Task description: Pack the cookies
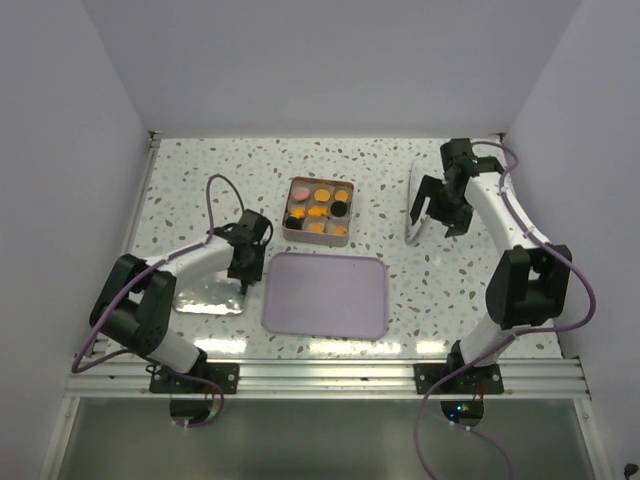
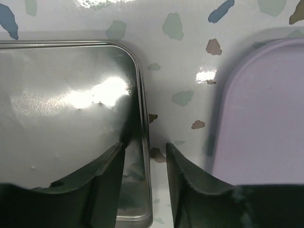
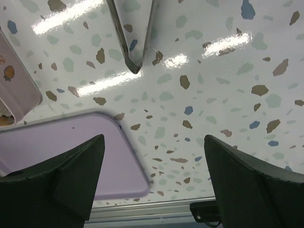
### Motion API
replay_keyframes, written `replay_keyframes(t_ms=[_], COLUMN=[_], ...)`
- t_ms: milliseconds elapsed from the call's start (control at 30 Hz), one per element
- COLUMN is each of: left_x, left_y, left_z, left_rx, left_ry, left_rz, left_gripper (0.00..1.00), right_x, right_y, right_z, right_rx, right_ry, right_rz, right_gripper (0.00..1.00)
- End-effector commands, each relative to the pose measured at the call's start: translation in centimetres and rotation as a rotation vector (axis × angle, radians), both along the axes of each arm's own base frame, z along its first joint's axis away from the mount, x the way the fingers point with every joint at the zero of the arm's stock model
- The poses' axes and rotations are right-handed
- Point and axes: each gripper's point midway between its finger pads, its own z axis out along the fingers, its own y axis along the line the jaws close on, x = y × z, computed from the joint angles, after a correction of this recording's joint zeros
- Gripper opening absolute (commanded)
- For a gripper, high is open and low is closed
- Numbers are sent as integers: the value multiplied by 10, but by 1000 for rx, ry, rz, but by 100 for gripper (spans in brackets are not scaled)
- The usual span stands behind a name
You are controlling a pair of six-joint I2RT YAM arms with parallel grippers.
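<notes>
**Cookies all sitting in the tin, left gripper down at the lid**

The cookies point(image 1: 317, 211) are in the square tin point(image 1: 316, 241), which sits around the middle of the speckled bench point(image 1: 200, 180), just behind the lavender tray point(image 1: 325, 293). From the top view I make out a pink one in the far-left cell and two black ones in the middle row, and the rest are orange. Too small to say much more about the shapes.

The left gripper point(image 1: 244, 283) is down low at the right edge of a flat shiny metal lid point(image 1: 205, 298), which lies on the bench just left of the tray. In its wrist view the gripper point(image 2: 145, 147) is set fairly narrow and straddles the lid's point(image 2: 61, 109) rim. One finger is over the metal and the other over the strip of bench between the lid and the tray point(image 2: 266, 109). I can see a gap on both sides of the rim, so it isn't pinching anything.

The right gripper point(image 1: 438, 215) is off at the right side of the bench, well away from the tin, spread wide with nothing in it. Its wrist view shows the wide gripper point(image 3: 153, 140) over bare speckled bench, with a tray corner point(image 3: 71, 152) at lower left. There's a slim pale metal piece point(image 1: 414, 225) just beside it, and I honestly can't tell what that is point(image 3: 130, 38).
</notes>
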Motion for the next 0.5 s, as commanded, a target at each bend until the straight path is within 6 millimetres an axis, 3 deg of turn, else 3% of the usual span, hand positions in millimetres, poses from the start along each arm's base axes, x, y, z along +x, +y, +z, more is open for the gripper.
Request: replay_keyframes(t_ms=[0,133,200,333,467], left_x=[-1,-3,-4,-5,-2], left_y=[5,8,9,10,7], left_z=[-9,-13,-15,-17,-8], left_rx=[73,98,108,115,99], left_ry=[11,26,35,45,26], left_rz=[13,27,31,33,28], left_gripper=[42,22,18,0,0], right_x=[-12,-26,-34,-47,-59], right_y=[1,0,0,1,1], right_z=[12,12,13,15,31], right_rx=[12,16,21,33,37], right_ry=[-42,-37,-43,-50,-83], right_rz=[7,10,11,12,11], right_gripper=[89,88,88,88,88])
